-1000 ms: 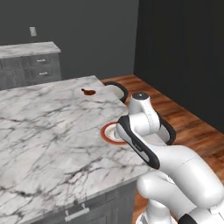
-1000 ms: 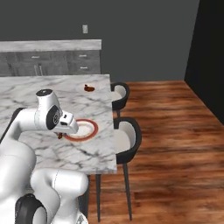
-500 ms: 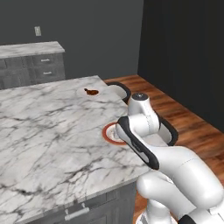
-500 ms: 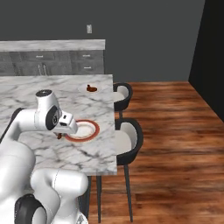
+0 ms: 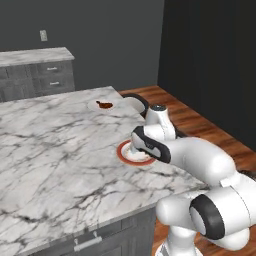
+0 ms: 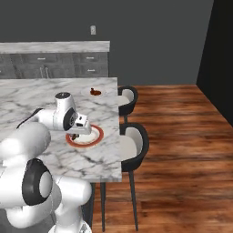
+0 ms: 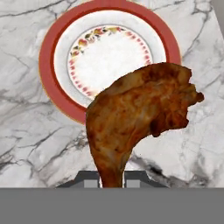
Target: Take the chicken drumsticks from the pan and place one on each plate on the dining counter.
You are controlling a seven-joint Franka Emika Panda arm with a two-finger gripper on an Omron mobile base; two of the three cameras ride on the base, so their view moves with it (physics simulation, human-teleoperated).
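Observation:
My gripper (image 7: 111,179) is shut on the bone end of a glossy reddish-brown chicken drumstick (image 7: 140,113). It hangs just above the near edge of the white plate with a red-orange rim (image 7: 48,65). That plate (image 6: 93,136) lies near the right edge of the marble dining counter (image 5: 55,150), with my gripper (image 6: 77,134) over its left side. Further back, a second drumstick (image 5: 104,105) lies on a pale plate (image 5: 95,104), also seen as the pale plate (image 6: 86,92). The pan is out of view.
Two dark stools with pale seats (image 6: 133,142) (image 6: 127,98) stand along the counter's right side, above a wooden floor (image 6: 182,136). A marble-topped run of grey drawers (image 6: 54,68) lines the back wall.
The whole picture has shifted very slightly. My gripper has moved over the red-rimmed plate with the drumstick still held.

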